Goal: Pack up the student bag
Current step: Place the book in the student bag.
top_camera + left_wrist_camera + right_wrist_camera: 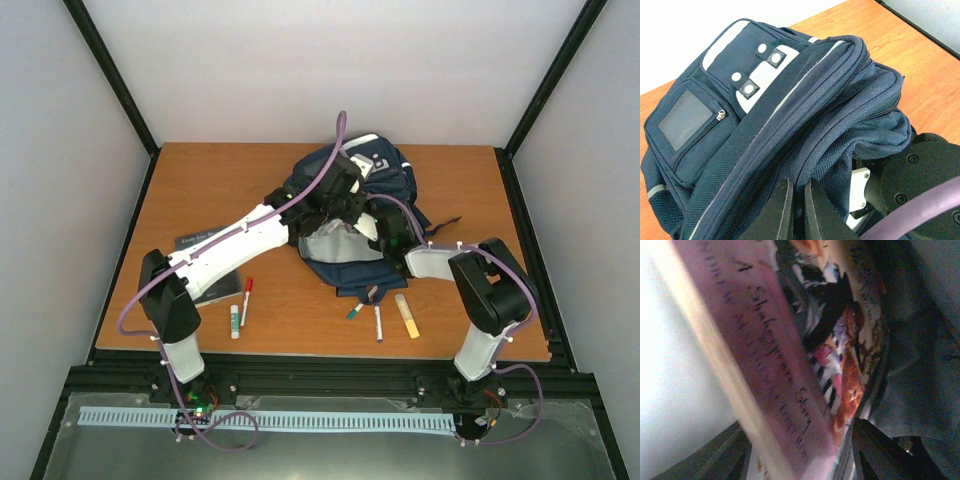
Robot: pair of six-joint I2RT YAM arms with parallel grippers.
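Mid-table, student bag [390, 175] lies near-far, mouth nearward; left jaws pinch rim; right jaws unreadable (book [790, 365] blocks).

Student bag [340, 270]: one.
Books: two. Dark book [215, 285], pink-covered book [770, 365].
Loose writing things: five. Red-capped marker [246, 300], green-ended stick [235, 320], teal-capped marker [357, 309], white pen [378, 323], yellow marker [407, 315].
Arms: two. Left arm [240, 238], right arm [490, 290].

The white left arm [250, 235] stretches far and rightward, and the left claw [799, 190] is pinched tight on the navy-blue fabric backpack [790, 125]. The white right arm [480, 290] bends leftward. The right claw [799, 432] is half-spread, clamping a pink-spined illustrated book [790, 365].
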